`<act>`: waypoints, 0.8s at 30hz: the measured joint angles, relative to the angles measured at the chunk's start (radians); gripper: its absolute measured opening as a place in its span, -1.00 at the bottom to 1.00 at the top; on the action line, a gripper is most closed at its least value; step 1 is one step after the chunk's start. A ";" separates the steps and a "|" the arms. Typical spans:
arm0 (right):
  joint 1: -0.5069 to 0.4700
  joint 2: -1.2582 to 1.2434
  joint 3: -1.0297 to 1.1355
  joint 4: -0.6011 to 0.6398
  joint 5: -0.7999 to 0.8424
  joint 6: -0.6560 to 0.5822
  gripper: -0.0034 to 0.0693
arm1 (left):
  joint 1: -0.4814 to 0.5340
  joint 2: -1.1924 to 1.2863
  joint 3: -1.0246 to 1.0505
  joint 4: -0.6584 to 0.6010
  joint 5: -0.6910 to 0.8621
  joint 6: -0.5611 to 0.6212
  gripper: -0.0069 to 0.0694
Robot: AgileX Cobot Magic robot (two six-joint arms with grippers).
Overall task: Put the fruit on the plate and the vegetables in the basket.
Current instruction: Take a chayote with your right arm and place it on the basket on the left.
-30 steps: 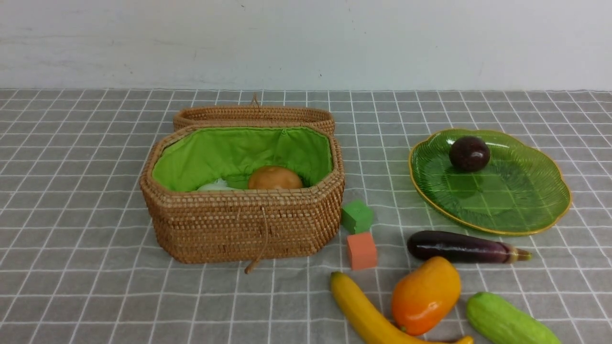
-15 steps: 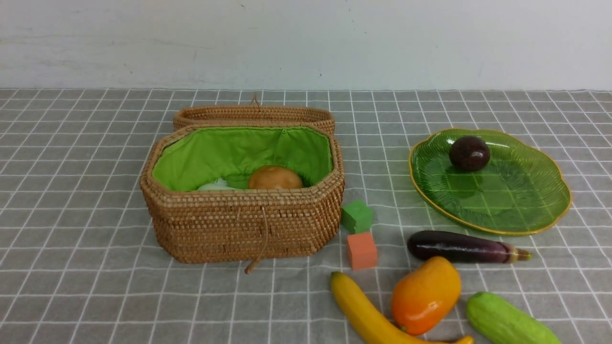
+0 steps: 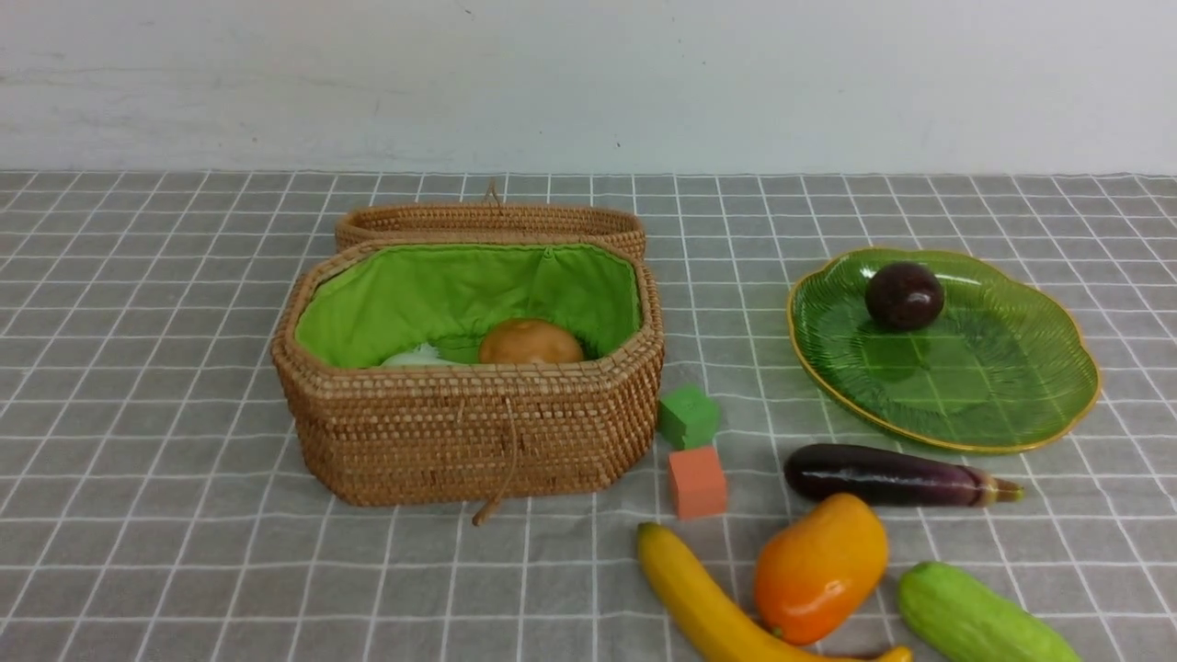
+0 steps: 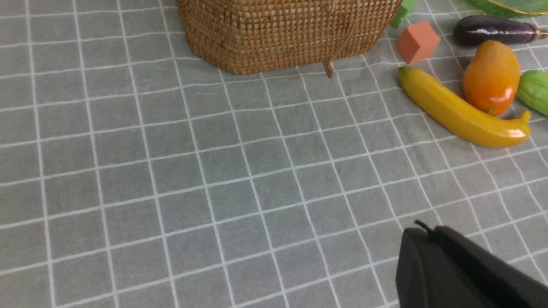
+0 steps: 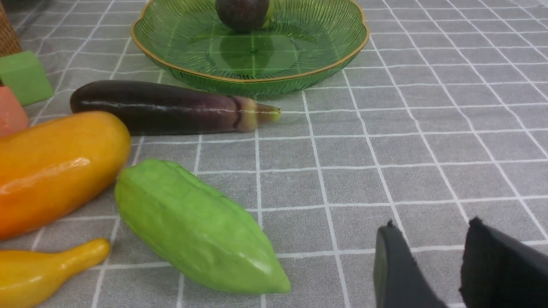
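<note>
Counter [image 3: 138, 414] space is taken up mostly by the basket [image 3: 460, 432], set left of centre with its lid [image 3: 487, 219] folded back toward the far edge, so that the green-lined hollow is left clear for dropping from above. Toward the right edge the plate [image 3: 1011, 405] is laid flat, well apart from the basket, which keeps the two destinations distinct.

By the near right corner the unsorted produce is grouped. The banana [image 3: 699, 598] is laid at a slant running off the near edge, and the eggplant [image 3: 874, 473] is stretched just in front of the plate's rim. The cucumber [image 3: 975, 616] is placed closest to the corner, and the mango [image 3: 818, 570] is lodged between them.

Inside the basket the potato [image 3: 531, 342] and a glimpse of the radish [image 3: 418, 357] are seen, and the maroon fruit [image 3: 904, 295] is rested on the plate's far side. Two vegetables and two fruits are judged not yet sorted. A green cube [image 3: 687, 416] and an orange cube [image 3: 696, 481] are left beside the basket, belonging to neither group.

The left gripper [image 4: 421, 229] is clenched on nothing above bare cloth. The right gripper [image 5: 432, 222] is held released and empty near the cucumber, probably readied for it.
</note>
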 joint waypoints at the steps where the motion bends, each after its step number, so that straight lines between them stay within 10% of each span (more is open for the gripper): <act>1: 0.000 0.000 0.000 0.000 0.000 0.000 -0.24 | 0.003 -0.002 0.004 0.008 -0.008 0.001 -0.85; 11: 0.000 0.000 0.000 0.000 0.000 0.000 -0.24 | 0.267 -0.206 0.384 0.056 -0.536 0.044 -0.85; 24: 0.000 0.000 0.000 0.000 0.000 0.000 -0.24 | 0.323 -0.419 0.863 0.084 -0.645 0.050 -0.84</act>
